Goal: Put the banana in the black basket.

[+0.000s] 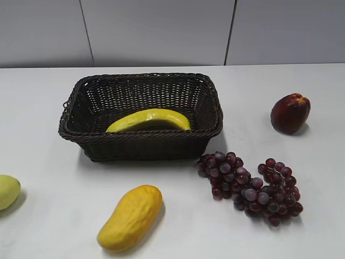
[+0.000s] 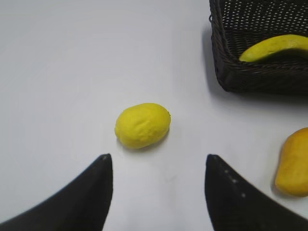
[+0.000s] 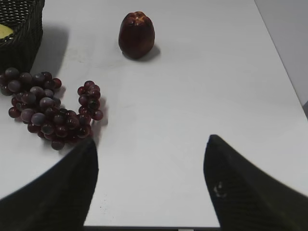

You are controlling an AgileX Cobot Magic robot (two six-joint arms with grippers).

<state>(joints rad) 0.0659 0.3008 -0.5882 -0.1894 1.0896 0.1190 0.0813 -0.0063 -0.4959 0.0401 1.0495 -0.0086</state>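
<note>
The banana [image 1: 149, 120], long, curved and yellow-green, lies inside the black basket [image 1: 141, 137] along its near wall. It also shows in the left wrist view [image 2: 274, 46], inside the basket [image 2: 255, 77] at the top right. A corner of the basket [image 3: 17, 45] shows in the right wrist view. My left gripper [image 2: 158, 159] is open and empty above the table, short of a rounded pale yellow fruit [image 2: 142, 125]. My right gripper [image 3: 150, 144] is open and empty near the table's front edge. Neither gripper shows in the exterior view.
A bumpy yellow-orange mango-like fruit [image 1: 131, 217] lies in front of the basket. The pale yellow-green fruit [image 1: 7, 190] sits at the left edge. A bunch of purple grapes [image 1: 250, 187] lies to the front right, a dark red fruit [image 1: 290, 113] to the right.
</note>
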